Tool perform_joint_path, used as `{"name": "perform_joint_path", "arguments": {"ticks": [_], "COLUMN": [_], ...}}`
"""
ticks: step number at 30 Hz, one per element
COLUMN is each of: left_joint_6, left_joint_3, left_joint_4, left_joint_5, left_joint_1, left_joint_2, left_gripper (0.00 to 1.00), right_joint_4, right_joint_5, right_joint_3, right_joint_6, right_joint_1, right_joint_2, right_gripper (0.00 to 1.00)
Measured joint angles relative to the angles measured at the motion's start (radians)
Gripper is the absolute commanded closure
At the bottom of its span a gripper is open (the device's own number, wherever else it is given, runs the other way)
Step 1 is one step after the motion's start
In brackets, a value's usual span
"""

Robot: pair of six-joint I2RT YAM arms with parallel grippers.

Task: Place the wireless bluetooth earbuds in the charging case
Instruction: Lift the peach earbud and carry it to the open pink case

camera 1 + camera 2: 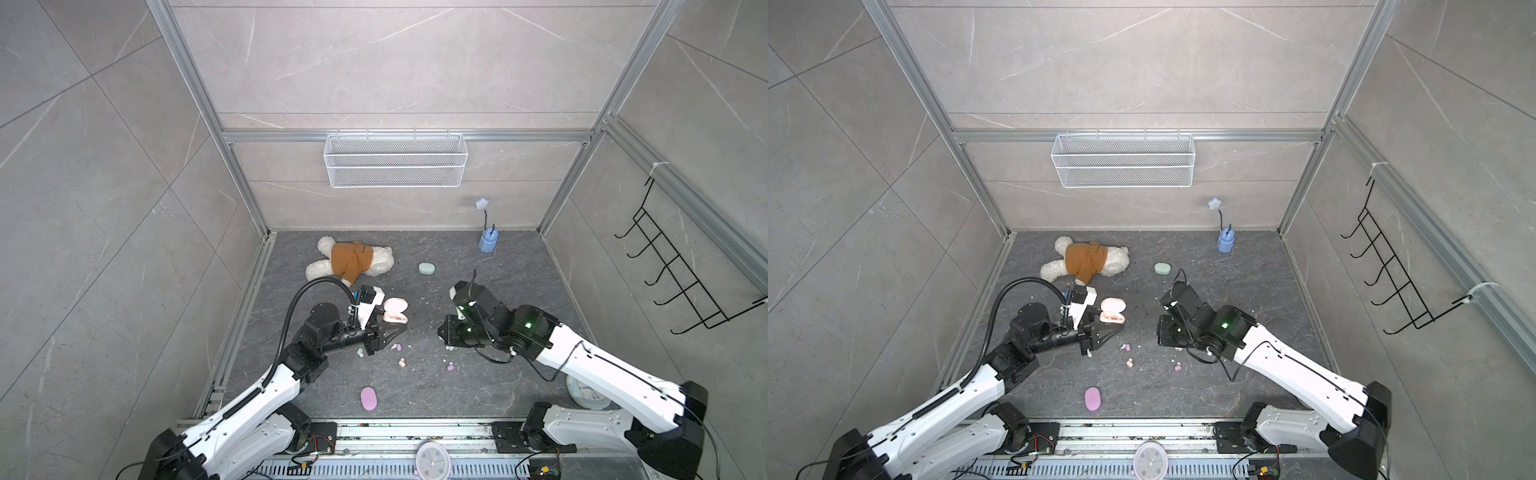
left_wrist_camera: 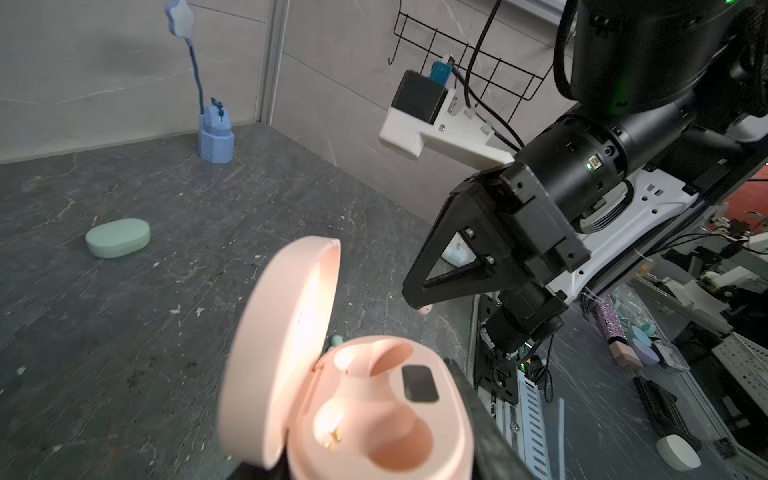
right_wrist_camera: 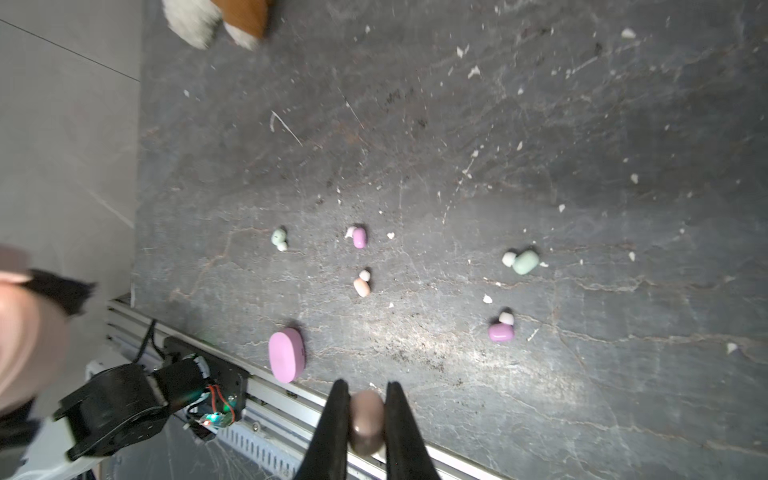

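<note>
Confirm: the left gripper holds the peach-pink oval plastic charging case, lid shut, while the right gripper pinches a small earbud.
Wrong on the lid: the left wrist view shows the peach-pink oval plastic charging case open. The left gripper holds it; the right gripper pinches a small peach-pink earbud.

Pink charging case (image 2: 365, 415) smooth satin plastic; tabletop (image 1: 457, 395) matt dark stone-look; teddy (image 1: 351, 259) fuzzy plush.

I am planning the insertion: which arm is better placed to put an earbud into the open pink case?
Right. The right end effector grips a pinkish earbud, while the left end effector is busy holding the open pink case, both wells empty.
</note>
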Motion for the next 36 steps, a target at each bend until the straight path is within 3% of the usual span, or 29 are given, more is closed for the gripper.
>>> {"name": "perform_joint_path", "arguments": {"ticks": [14,23,36], "left_joint_6": [-0.066,-0.077,-0.114], "left_joint_3": [0.209,0.310,0.315], "left_joint_4": [0.332,0.458,0.600], "left_joint_5": [0.212,0.282,0.325], "left_joint_1": [-0.006,-0.074,-0.082], "left_joint_2": [0.367,0.454,0.491], "left_gripper": [0.79,0.79,0.79], "right_joint_4": [-0.092,-0.084,-0.031], "right_joint_5": [-0.169,-0.276,-0.337], "right_joint_3": [0.309,0.376,0.400], "right_joint_6": [-0.192,-0.221,-0.220], "right_joint_1": [-0.076,-0.116,-0.131], "right_joint_2": [-0.085,-0.048,0.008], "right_gripper": [0.89,0.89,0.89]}}
